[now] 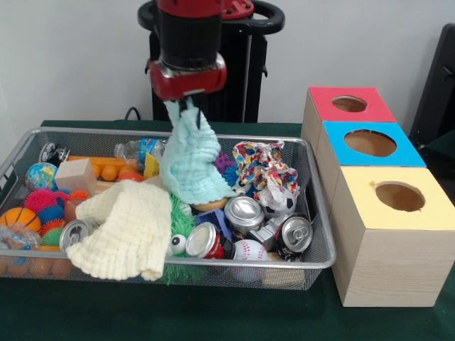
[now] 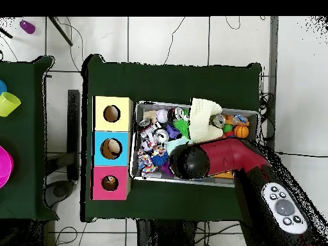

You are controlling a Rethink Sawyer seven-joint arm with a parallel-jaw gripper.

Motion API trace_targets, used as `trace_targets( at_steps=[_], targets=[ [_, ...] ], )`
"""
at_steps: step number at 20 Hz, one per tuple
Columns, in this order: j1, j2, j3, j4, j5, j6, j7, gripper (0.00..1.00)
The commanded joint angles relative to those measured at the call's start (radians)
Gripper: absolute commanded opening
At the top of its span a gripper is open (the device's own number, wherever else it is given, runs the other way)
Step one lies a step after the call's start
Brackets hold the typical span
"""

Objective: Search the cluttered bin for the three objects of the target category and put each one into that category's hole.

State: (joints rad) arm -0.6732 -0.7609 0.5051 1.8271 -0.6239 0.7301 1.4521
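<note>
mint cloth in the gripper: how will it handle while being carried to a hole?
Likely floppy: the mint cloth hangs in folds from the gripper. Probably light. Its lower edge drapes among the clutter in the wire bin, so it may snag or drag something.

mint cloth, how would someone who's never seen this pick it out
Find the wire bin left of the boxes. Above its middle, the mint cloth hangs from the gripper, lifted. The cream cloth drapes over the bin's front rim, and the patterned cloth sits crumpled.
</note>
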Motion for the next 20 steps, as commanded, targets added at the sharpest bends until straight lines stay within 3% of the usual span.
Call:
trace_targets(
  at_steps=[1,8,19,20],
  targets=[
    [0.076,0.163,-0.096,-0.041,-0.011,-0.138,0.221,0.00],
    [0.123,0.208,-0.143,-0.054,0.028,-0.197,0.230,0.00],
    [0.143,0.231,-0.209,-0.008,0.011,-0.358,0.212,0.00],
    [0.143,0.232,-0.214,-0.003,0.023,-0.384,0.204,1.00]
  ],
)
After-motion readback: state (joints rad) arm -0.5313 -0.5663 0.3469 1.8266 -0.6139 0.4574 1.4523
